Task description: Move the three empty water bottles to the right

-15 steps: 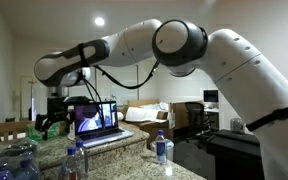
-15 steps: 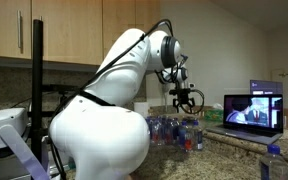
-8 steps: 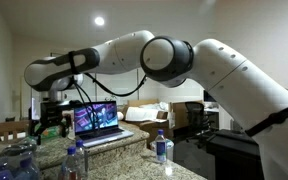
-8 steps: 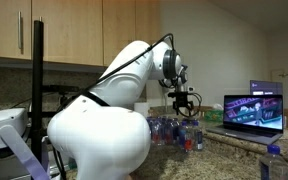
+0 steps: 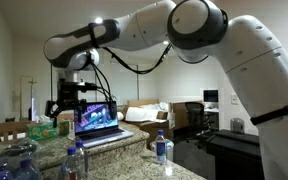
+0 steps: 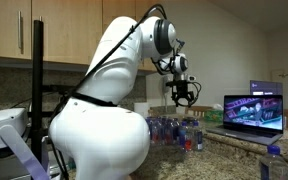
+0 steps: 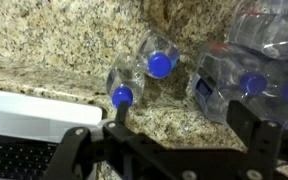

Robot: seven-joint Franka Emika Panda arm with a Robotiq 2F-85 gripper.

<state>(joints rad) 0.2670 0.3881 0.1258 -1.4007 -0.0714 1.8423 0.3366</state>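
In the wrist view two small clear bottles with blue caps stand on the granite counter by the raised ledge, one (image 7: 124,85) next to the other (image 7: 158,58). My gripper (image 7: 184,128) is open and empty above the counter, just in front of them. It hangs in the air left of the laptop in the second exterior view (image 5: 72,98) (image 6: 181,92). Two upright blue-capped bottles stand near the counter's front edge, one (image 5: 162,148) to the right of the other (image 5: 74,160). A third empty bottle cannot be told apart.
An open laptop (image 5: 99,120) (image 6: 252,110) sits on the counter; its edge shows in the wrist view (image 7: 24,125). A wrapped pack of bottles (image 7: 254,70) (image 6: 174,130) lies beside the two bottles. A bulky plastic heap (image 5: 14,165) fills the near corner.
My gripper has risen a little and shifted toward the laptop. It stays open and empty. The bottles have not moved.
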